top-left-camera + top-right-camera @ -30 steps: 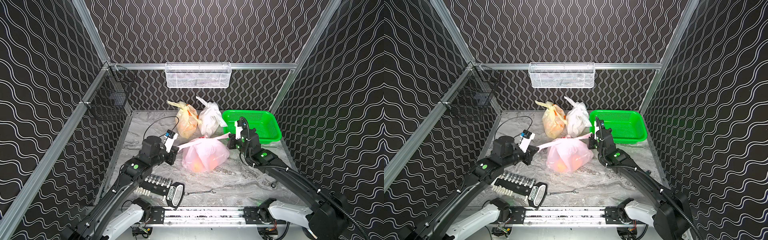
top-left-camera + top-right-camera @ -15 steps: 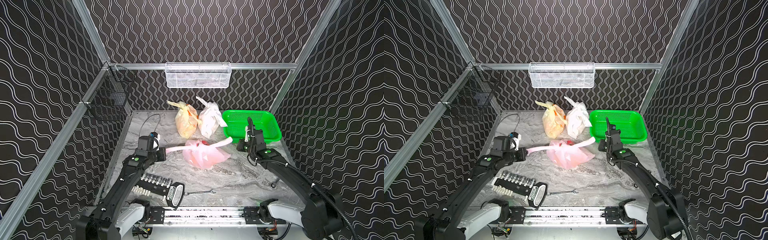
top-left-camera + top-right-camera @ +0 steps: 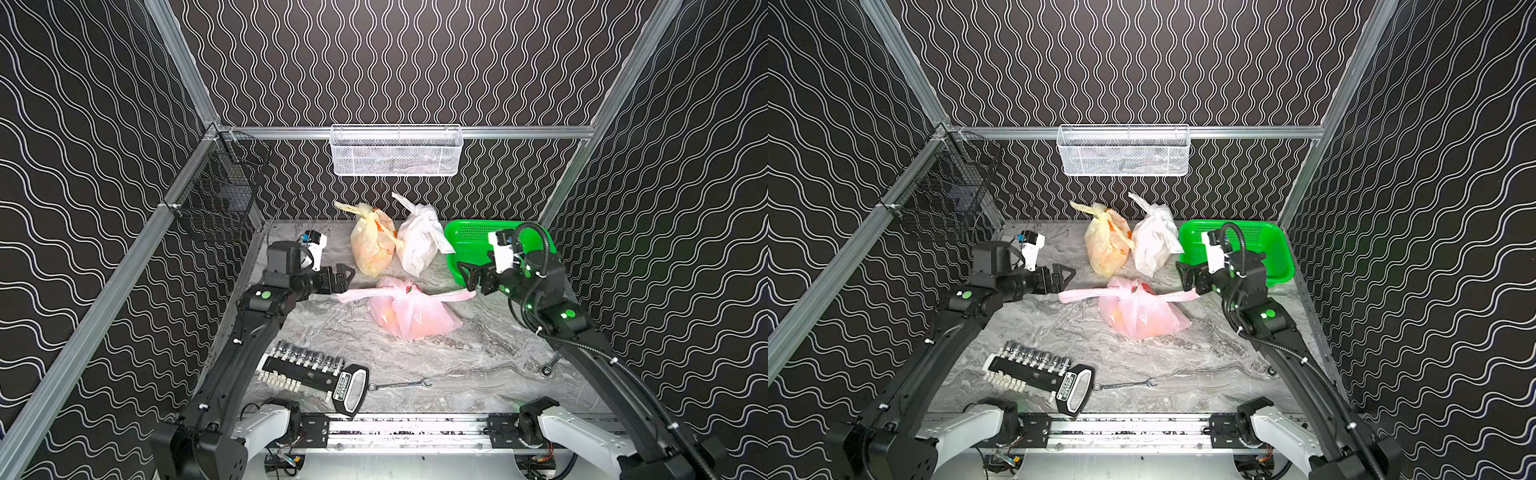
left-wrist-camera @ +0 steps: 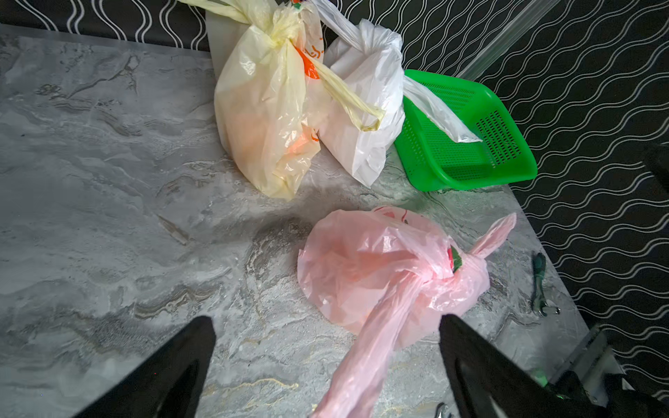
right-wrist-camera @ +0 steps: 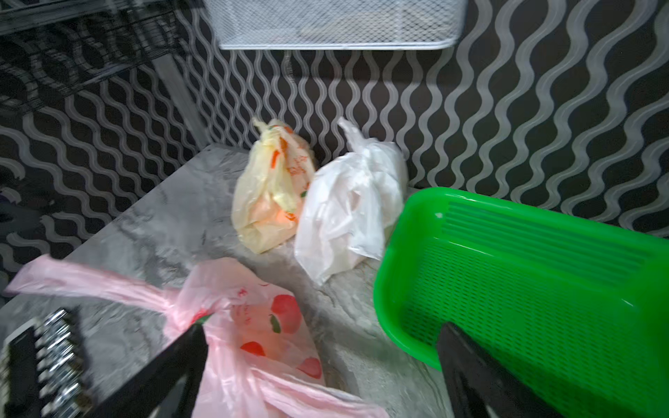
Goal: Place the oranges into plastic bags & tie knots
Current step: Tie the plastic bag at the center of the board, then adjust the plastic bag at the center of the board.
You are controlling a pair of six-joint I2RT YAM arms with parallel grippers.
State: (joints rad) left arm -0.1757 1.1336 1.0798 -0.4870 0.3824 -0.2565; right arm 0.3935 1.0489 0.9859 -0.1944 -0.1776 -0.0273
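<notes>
I count three bags: a pink bag (image 3: 415, 316), a yellowish bag (image 3: 370, 253), a white bag (image 3: 419, 249). Three baskets: a green basket (image 3: 469, 237), a white mesh basket (image 3: 395, 153), a black wire basket (image 3: 220, 203). One socket rail (image 3: 307, 372), one wrench (image 3: 401, 385). The oranges (image 3: 388, 319) only glow through plastic, perhaps several.

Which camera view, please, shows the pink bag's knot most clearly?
The left wrist view: the knot on the pink bag is close and sharp. The right wrist view blurs it; both top views show it small.
</notes>
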